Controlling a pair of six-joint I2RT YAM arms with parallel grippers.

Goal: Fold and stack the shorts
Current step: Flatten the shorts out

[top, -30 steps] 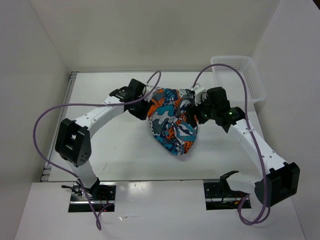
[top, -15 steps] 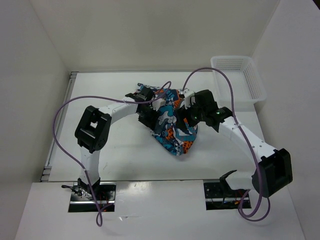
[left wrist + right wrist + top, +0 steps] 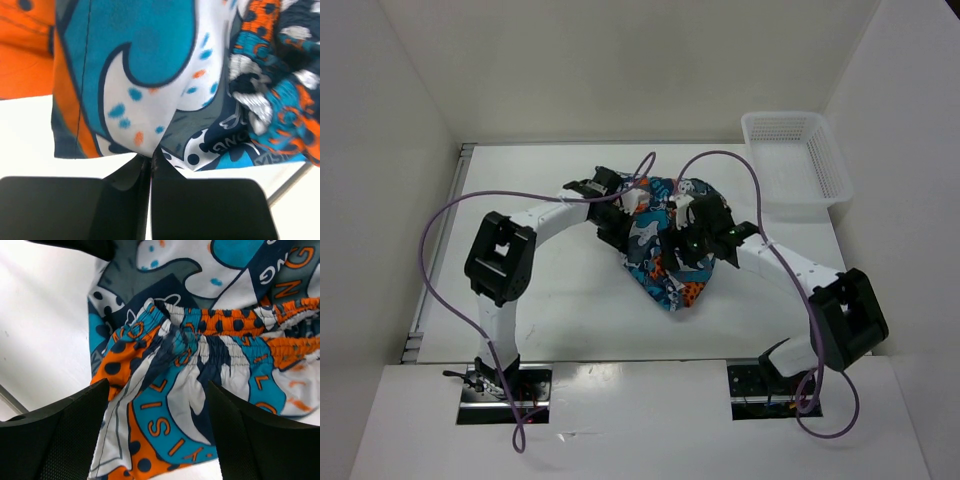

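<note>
The shorts (image 3: 665, 262) lie bunched in a heap at the middle of the table, printed in blue, orange, white and dark navy. My left gripper (image 3: 628, 214) is at the heap's upper left edge. In the left wrist view its jaws (image 3: 150, 159) are pressed together with a hem corner of the shorts (image 3: 150, 75) pinched at their tips. My right gripper (image 3: 686, 242) hovers over the heap's right half. In the right wrist view it (image 3: 157, 432) stands open, its fingers (image 3: 60, 435) spread on either side of the gathered waistband of the shorts (image 3: 210, 347), holding nothing.
A white mesh basket (image 3: 798, 158) stands at the back right corner of the table. White walls close in the table (image 3: 540, 290) on the left, back and right. Purple cables arc above both arms.
The left gripper closed on the shorts' hem. The right arm moved left over the heap. The heap is no narrower.
</note>
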